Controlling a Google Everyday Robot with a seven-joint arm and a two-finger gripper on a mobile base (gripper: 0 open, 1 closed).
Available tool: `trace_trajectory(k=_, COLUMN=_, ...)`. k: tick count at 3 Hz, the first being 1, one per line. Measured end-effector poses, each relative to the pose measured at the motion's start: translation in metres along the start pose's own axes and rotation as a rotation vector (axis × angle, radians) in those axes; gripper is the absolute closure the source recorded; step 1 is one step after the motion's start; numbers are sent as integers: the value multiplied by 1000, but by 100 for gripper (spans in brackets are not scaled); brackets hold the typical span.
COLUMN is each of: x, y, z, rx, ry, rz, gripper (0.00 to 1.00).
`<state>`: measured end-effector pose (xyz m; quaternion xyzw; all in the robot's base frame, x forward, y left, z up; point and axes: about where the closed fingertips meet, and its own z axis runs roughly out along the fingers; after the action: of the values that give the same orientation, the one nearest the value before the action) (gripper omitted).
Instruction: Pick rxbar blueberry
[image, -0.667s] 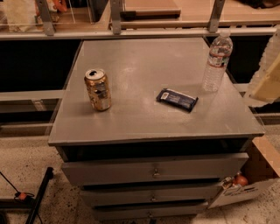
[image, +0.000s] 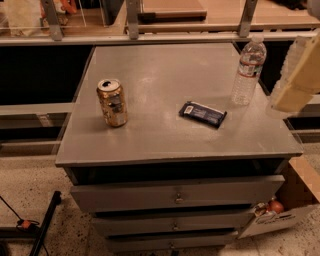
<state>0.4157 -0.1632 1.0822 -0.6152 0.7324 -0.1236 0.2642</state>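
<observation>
The rxbar blueberry is a flat dark navy bar with pale lettering. It lies flat on the grey cabinet top, right of centre and turned slightly clockwise. My gripper shows as a pale cream shape at the right edge of the view. It hangs above the cabinet's right side, to the right of the bar and apart from it. Nothing is visibly held.
A gold drink can stands upright on the left of the top. A clear water bottle stands at the back right, between the bar and my gripper. Drawers are below. A cardboard box sits on the floor at the right.
The pale gripper shape has come a little further into view from the right. The bar, can and bottle have not moved.
</observation>
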Motion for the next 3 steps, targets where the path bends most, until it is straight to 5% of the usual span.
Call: trace_trajectory(k=3, x=17, y=-5, z=119, rx=-213, ry=24, rz=93, gripper=0)
